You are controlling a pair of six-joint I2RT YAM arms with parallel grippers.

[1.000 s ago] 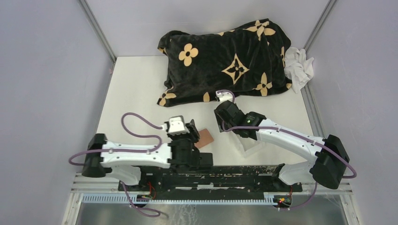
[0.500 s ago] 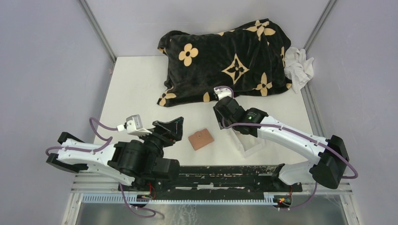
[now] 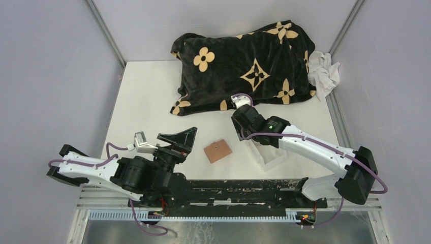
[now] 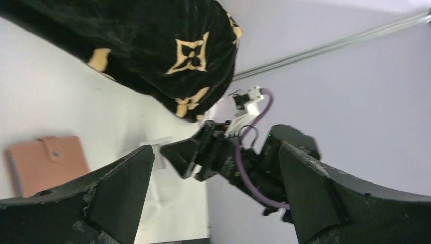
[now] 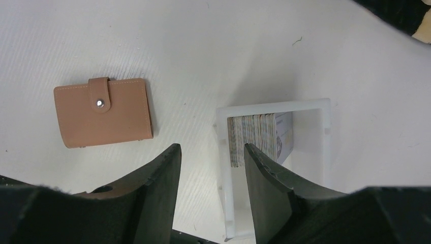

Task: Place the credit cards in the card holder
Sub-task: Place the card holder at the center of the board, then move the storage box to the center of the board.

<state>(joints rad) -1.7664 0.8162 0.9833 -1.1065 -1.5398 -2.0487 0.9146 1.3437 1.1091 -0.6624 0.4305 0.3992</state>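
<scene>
The left jaws are spread wide with nothing between them. In the left wrist view the gap frames the right arm and part of the tray across the surface. From above, these jaws are lifted and turned on their side, near the left of the card holder but clear of it.

The right jaws are partly spread and pinch nothing. They point down over the far left corner of the clear tray, and its left wall shows in the gap between them. I cannot tell whether the tips touch the tray.

The credit cards stand on edge in a tight stack in the far end of that tray, with the outermost card's pale face turned to the right.

The card holder lies flat on the surface to the left of the tray and apart from it. It is closed, with its tab snapped down. It sits between the two arms, untouched by either.

Further back, a black blanket with tan flower marks covers the far part of the surface. A crumpled white cloth lies against the blanket's right end.
</scene>
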